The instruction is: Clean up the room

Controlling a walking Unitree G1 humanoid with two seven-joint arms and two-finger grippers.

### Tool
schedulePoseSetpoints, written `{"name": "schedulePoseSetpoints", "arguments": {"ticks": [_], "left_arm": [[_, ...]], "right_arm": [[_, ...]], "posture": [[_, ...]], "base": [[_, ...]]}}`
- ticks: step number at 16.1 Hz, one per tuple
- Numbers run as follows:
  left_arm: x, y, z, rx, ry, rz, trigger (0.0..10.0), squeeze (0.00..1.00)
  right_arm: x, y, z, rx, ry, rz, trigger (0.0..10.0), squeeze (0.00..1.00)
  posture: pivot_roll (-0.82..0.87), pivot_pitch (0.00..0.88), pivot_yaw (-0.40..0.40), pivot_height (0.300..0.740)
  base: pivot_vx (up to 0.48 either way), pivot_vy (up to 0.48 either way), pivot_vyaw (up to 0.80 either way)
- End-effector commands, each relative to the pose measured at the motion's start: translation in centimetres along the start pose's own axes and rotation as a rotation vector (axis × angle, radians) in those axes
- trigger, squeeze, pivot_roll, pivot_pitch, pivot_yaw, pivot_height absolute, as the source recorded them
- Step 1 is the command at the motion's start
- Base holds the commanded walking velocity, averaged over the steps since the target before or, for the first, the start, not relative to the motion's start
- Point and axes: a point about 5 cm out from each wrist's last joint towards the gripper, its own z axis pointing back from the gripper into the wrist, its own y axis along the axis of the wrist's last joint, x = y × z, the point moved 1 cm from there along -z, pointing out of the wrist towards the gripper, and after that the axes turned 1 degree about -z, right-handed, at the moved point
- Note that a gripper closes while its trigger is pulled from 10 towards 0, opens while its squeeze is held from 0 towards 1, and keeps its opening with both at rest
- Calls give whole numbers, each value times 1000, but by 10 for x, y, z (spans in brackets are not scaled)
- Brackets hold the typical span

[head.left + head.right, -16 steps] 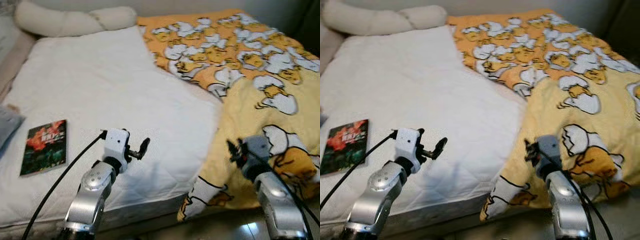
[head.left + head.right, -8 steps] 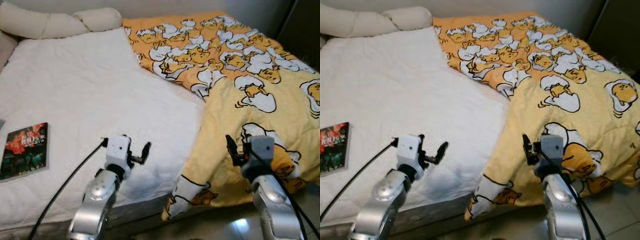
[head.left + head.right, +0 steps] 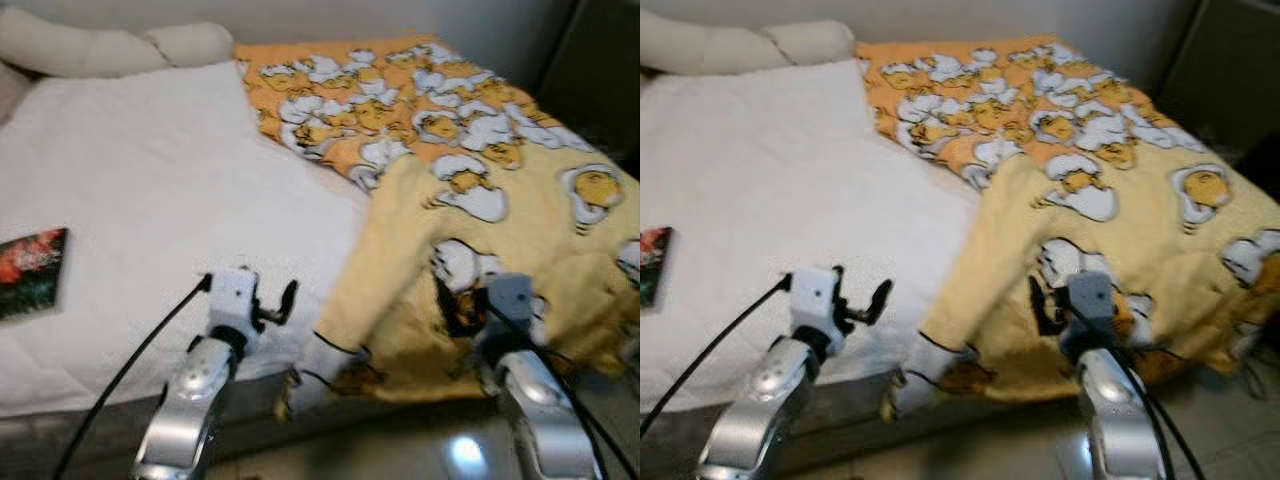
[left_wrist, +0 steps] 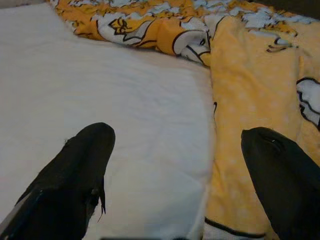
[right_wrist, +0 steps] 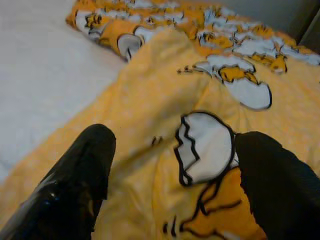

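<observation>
Now view swung rightward, book nearer left edge; both grippers spread, right one over blanket

My head camera looks down on a bed; its mattress takes the left and centre of the frame; a blanket lies over its right half, from the upper centre down to the lower right, with one corner hanging off the near edge at lower centre; a pillow lies along the upper left, behind the mattress; a book rests on the mattress at the far left edge, well apart from the blanket; floor runs along the bottom, before the bed.
</observation>
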Motion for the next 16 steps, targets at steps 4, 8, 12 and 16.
{"name": "schedulePoseSetpoints", "arguments": {"ticks": [4, 8, 12, 16], "left_arm": [[-8, 1, 0, 7, 50, 2, 10000, 0], [-9, 3, -1, 12, 51, 7, 10000, 0], [-6, 2, -2, 7, 25, 2, 10000, 0], [-1, -2, -1, -15, -42, -26, 10000, 0]], "right_arm": [[4, 4, -8, -13, -15, 16, 10000, 1000], [-1, 5, -12, -27, 19, 34, 10000, 0], [1, 0, -10, -71, 7, 0, 10000, 0], [1, 0, -6, -65, 6, 27, 10000, 0]], "posture": [[3, 0, -11, 740], [6, 0, -16, 740], [6, 0, -10, 740], [-2, 0, 2, 740]], "base": [[0, 0, 0], [214, 0, 0], [301, 0, -375], [221, 0, -372]]}}
